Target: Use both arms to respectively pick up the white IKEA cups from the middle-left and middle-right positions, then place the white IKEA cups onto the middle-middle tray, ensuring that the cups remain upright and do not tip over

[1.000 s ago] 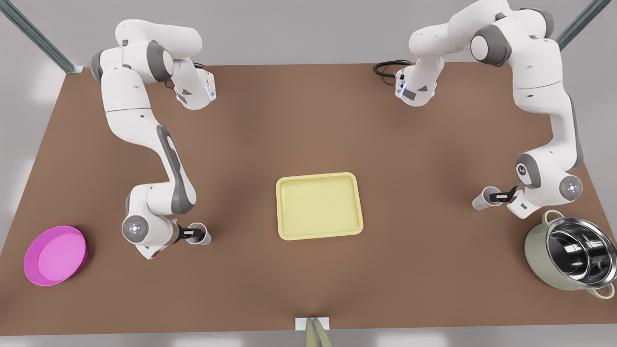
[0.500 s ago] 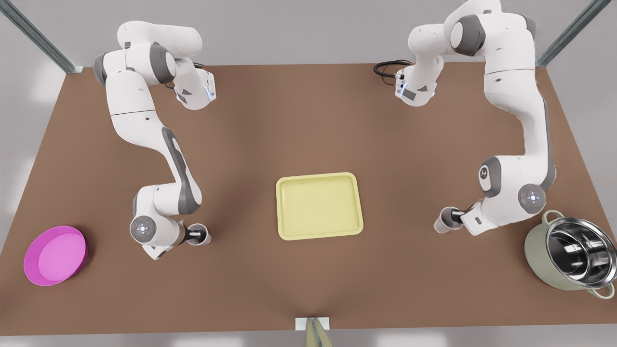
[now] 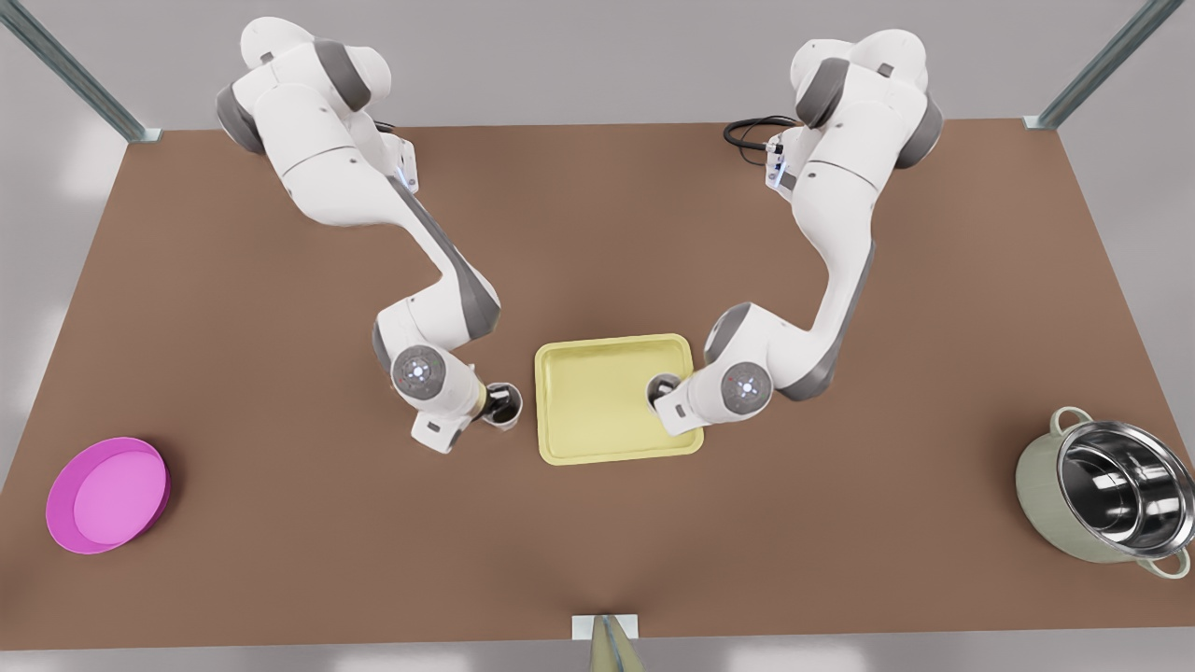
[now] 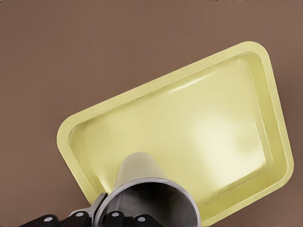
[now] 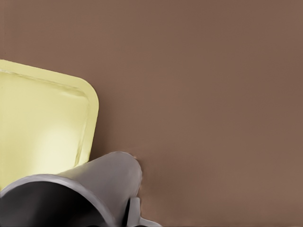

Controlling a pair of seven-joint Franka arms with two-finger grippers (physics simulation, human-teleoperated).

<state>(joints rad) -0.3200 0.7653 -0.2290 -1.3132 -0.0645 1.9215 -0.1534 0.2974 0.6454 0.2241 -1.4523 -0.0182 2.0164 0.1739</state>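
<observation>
The left gripper [image 3: 670, 395] clasped a smooth tapered white cup [image 3: 661, 386] over the right part of the pale yellow, round-cornered tray [image 3: 597, 411]. The right gripper [image 3: 485, 407] clasped the other cup [image 3: 504, 404] above the matte brown table [image 3: 597, 233], just left of the tray.

Your tray [image 3: 597, 411] floor lies bare across its middle and the front view's left half; one cup [image 3: 662, 391] and its arm crowd the right edge, another cup [image 3: 503, 405] stands just outside the left rim.
</observation>
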